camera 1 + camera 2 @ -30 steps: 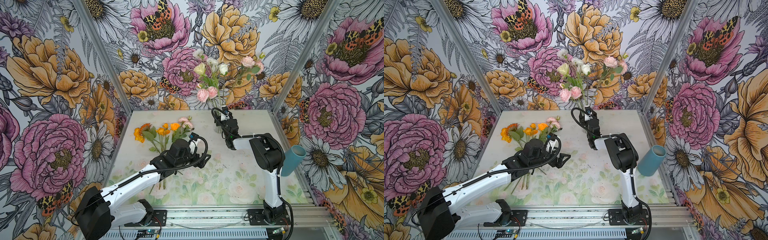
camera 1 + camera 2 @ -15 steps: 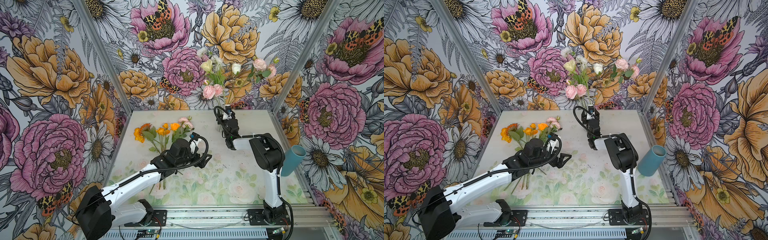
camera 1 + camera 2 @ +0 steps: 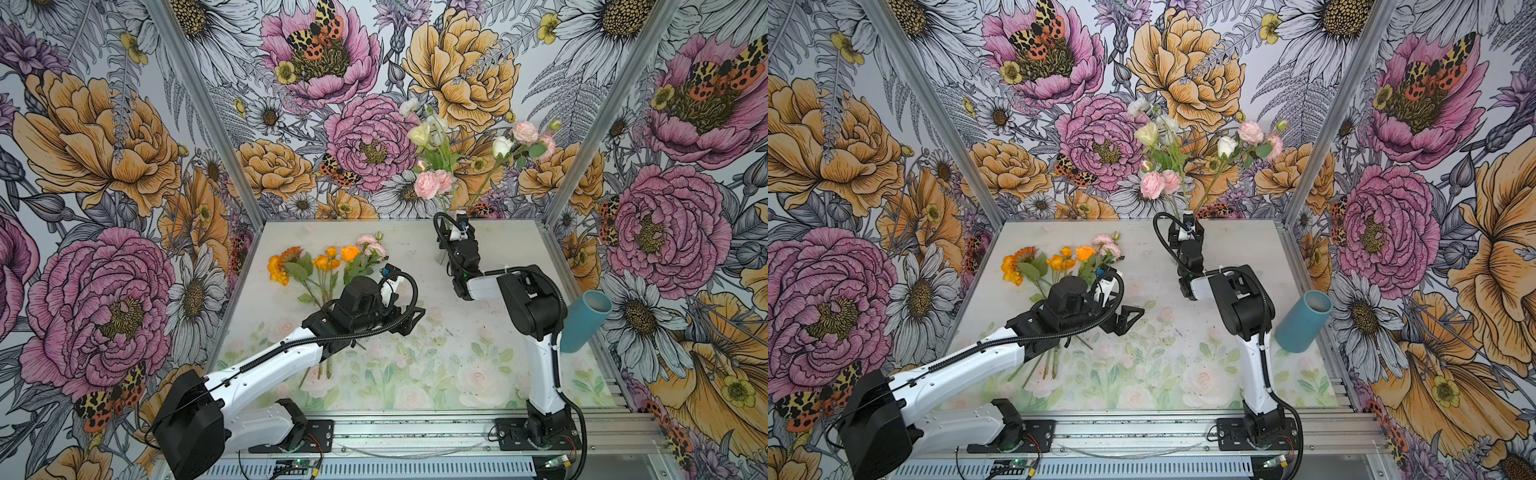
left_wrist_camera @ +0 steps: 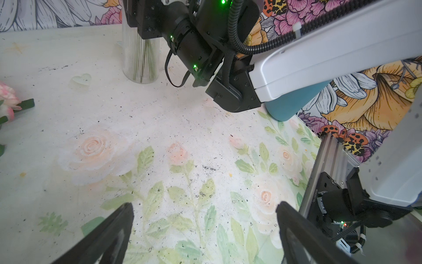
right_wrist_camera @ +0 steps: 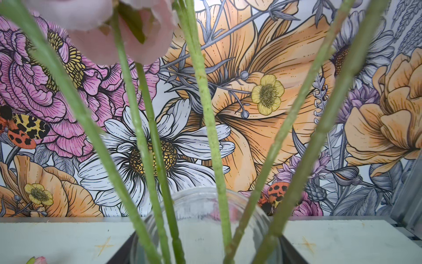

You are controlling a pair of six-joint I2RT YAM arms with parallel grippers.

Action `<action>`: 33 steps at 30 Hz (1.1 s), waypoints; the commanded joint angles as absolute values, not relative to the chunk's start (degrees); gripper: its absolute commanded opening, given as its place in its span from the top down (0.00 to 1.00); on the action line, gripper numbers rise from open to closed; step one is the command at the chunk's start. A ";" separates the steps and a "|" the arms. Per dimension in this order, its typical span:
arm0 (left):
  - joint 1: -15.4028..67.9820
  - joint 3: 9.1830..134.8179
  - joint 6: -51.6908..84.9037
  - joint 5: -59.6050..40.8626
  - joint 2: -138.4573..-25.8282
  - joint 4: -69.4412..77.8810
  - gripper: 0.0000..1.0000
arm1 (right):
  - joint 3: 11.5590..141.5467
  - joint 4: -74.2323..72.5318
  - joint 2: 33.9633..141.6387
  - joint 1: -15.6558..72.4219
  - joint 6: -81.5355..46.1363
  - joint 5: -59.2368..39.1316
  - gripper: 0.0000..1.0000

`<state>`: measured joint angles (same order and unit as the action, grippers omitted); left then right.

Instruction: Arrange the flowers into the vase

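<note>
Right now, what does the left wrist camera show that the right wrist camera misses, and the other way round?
Only the left wrist view: the open left gripper, a small clear heart-shaped piece, a blue cylinder and the white-and-black right arm. Only the right wrist view: the open rim of the ribbed clear glass vase and long green stems rising to a pale pink bloom. Both: that vase on the pale tabletop.

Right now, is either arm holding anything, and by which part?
The right gripper grips the glass vase near its top, just below the rim, fingers on both sides. The left gripper is open and empty.
</note>
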<state>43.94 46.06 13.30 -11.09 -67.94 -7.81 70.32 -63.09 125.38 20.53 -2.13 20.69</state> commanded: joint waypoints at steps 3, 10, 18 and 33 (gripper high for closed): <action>43.42 46.85 12.38 -12.30 -67.32 -6.75 0.01 | 70.81 -70.62 125.79 20.12 -2.95 22.96 0.21; 43.35 46.83 12.18 -12.55 -67.11 -6.92 0.01 | 70.06 -70.58 125.36 20.09 -2.94 23.29 0.08; 43.41 45.84 12.22 -12.31 -65.66 -6.70 0.01 | 70.07 -68.86 124.26 20.04 -2.15 22.70 0.01; 43.34 44.65 12.48 -13.20 -65.20 -5.72 0.01 | 69.05 -64.19 121.41 20.11 -1.41 21.71 0.00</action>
